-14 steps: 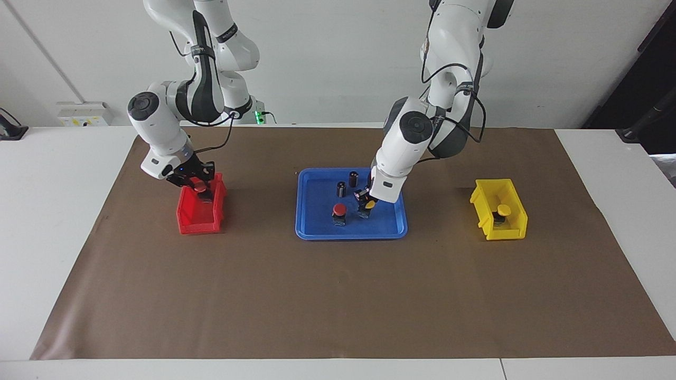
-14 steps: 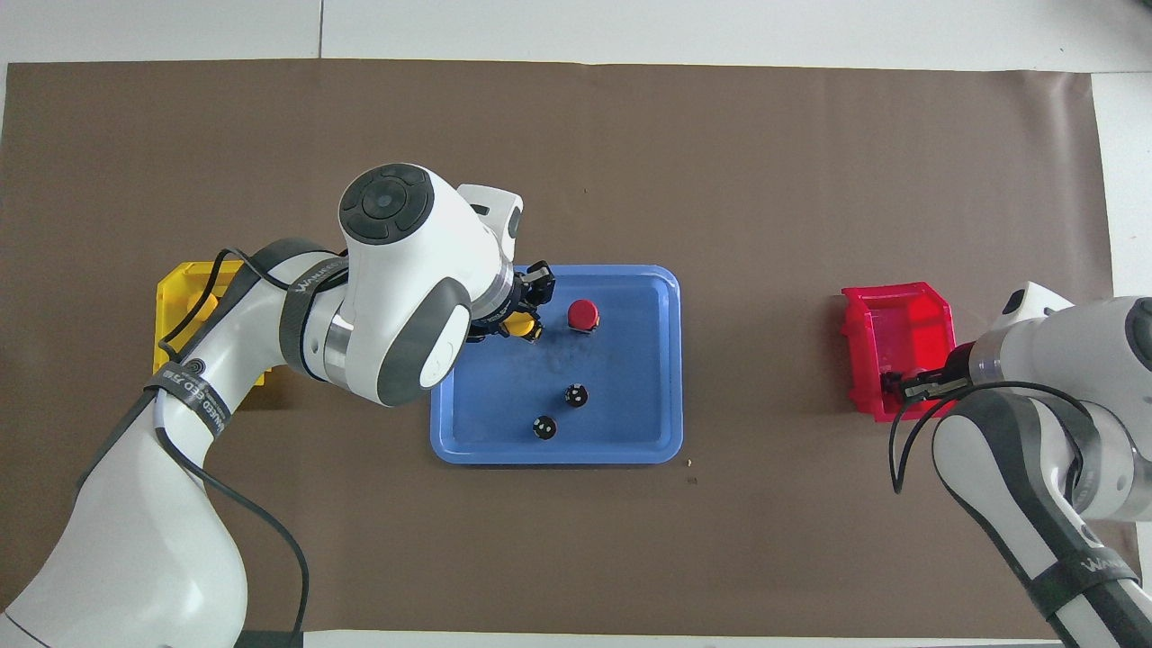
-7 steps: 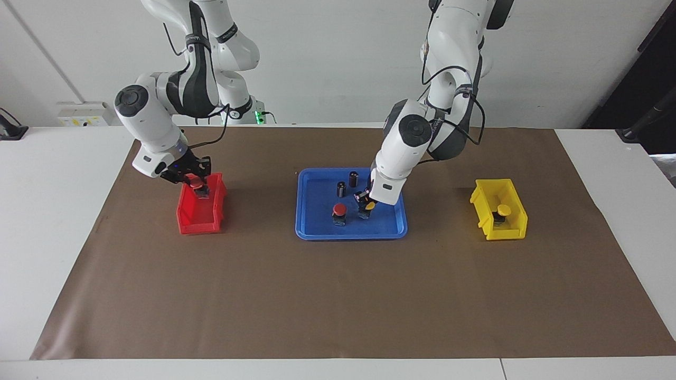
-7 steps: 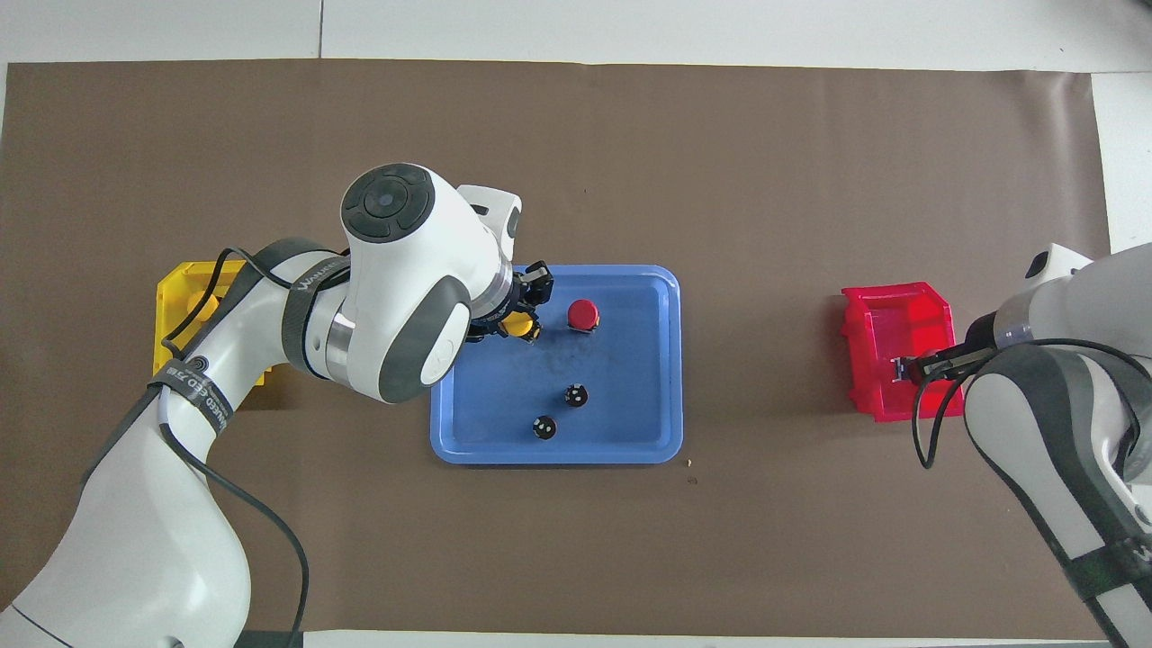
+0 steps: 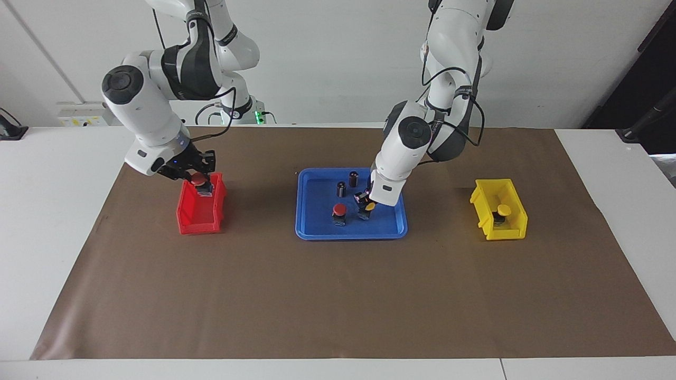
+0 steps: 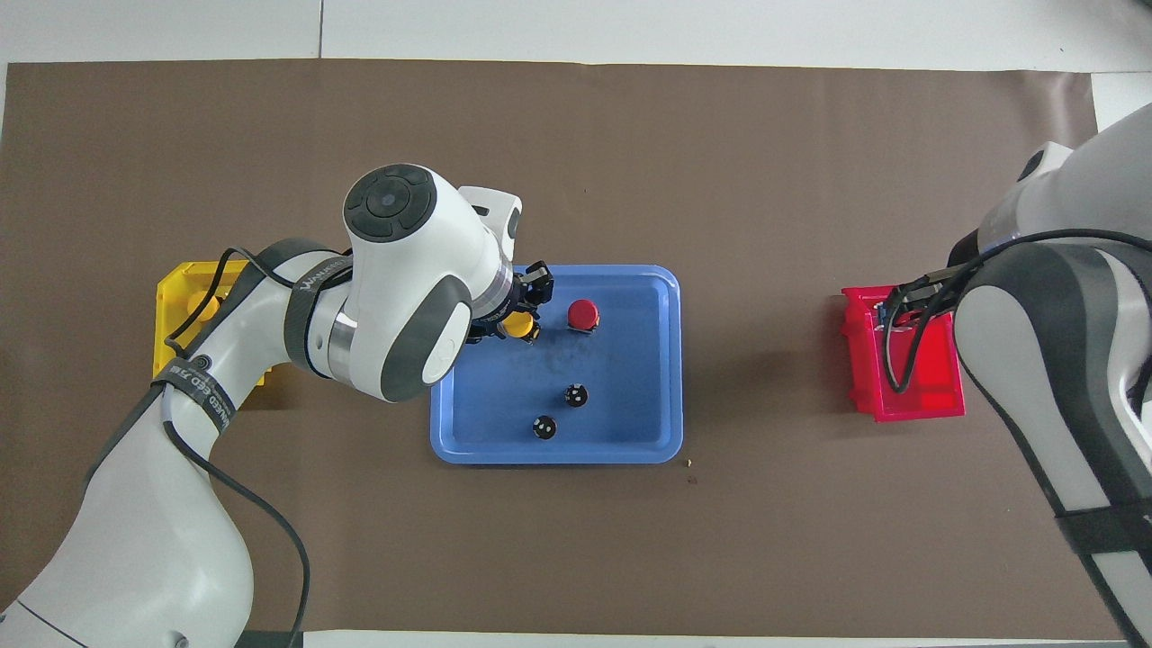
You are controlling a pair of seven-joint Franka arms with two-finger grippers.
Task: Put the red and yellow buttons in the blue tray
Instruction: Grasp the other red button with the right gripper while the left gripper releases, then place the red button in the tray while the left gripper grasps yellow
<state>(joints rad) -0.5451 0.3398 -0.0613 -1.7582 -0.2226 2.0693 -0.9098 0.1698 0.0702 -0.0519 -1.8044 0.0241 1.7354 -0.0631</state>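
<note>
**Two in the tray, one rising, one waiting**

Rising since a second ago, the right gripper (image 5: 196, 178) is lifting a red button (image 5: 199, 181) up out of the red bin (image 5: 196, 219); it was down inside the bin then and is now hanging over the bin's edge farther from the robots. Its fingers are clamping the button.

Blue tray (image 5: 309, 228) is sitting mid-table on the brown mat (image 5: 338, 295). One red button (image 5: 339, 212) is standing in it, free of any gripper. Just beside that one, a yellow button (image 5: 366, 209) is resting on or just above the tray floor, with the left gripper (image 5: 364, 201) staying low around it; whether the fingers are gripping or already letting go cannot be told. Two dark capless cylinders (image 5: 347, 184) are also standing in the tray, nearer the robots.

Remaining work, by judgement: freeing the yellow button, carrying the lifted red one across, and fetching the last yellow button (image 5: 503, 212) from the yellow bin (image 5: 496, 232).
</note>
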